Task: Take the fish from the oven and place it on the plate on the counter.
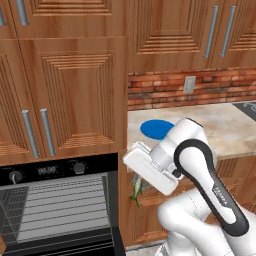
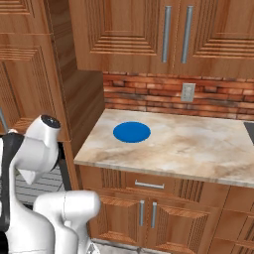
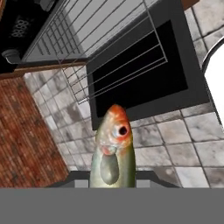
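The fish [image 1: 136, 191], olive-green with a pale belly, hangs head-down from my gripper [image 1: 135, 178], which is shut on it, level with the drawers under the counter and right of the oven. In the hand view the fish [image 3: 113, 151] stands up between the finger tips with its orange head towards the camera's far side, and my gripper [image 3: 112, 178] is plainly seen across the bottom. The black oven [image 1: 55, 200] stands open at the lower left, grey racks showing. The blue plate [image 1: 154, 129] [image 2: 131, 132] lies bare on the beige counter [image 1: 225, 132] [image 2: 198, 146], above and right of the gripper.
Wooden cabinets hang over the counter, and a brick backsplash with an outlet [image 2: 188, 92] runs behind it. A drawer handle [image 2: 149, 185] sits under the counter edge. The lowered oven door [image 3: 144, 70] and pulled-out rack [image 3: 105, 57] lie over the tiled floor. A dark object [image 1: 247, 108] edges the counter's right end.
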Controlling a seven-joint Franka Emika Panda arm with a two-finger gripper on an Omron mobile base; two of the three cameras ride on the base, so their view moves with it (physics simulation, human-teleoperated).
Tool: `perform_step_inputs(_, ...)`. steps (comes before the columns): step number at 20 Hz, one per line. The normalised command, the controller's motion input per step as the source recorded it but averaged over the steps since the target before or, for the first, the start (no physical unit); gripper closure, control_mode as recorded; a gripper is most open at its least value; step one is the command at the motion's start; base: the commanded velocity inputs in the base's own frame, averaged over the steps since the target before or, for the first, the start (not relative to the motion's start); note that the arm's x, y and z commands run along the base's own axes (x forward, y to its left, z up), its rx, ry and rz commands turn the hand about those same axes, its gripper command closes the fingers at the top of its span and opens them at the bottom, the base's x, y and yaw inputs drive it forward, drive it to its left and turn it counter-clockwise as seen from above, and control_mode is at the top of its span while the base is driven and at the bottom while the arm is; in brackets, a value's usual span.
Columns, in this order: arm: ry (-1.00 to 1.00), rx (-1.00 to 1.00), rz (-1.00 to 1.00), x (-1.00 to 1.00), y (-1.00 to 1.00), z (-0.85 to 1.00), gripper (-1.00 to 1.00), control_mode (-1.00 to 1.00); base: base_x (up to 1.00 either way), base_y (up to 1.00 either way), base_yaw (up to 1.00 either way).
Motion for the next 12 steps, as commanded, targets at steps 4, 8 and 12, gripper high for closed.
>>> perform_step_inputs(4, -0.04, 0.02, 0.02, -0.29, -0.62, 0.83, 1.0, -1.0, 0.0, 0.0, 0.0)
perform_step_inputs(8, -0.11, 0.0, 0.0, -0.04, -0.72, 0.77, 1.0, -1.0, 0.0, 0.0, 0.0)
perform_step_inputs(12, -0.08, 0.0, 0.0, 0.01, -0.86, 0.62, 1.0, -1.0, 0.0, 0.0, 0.0)
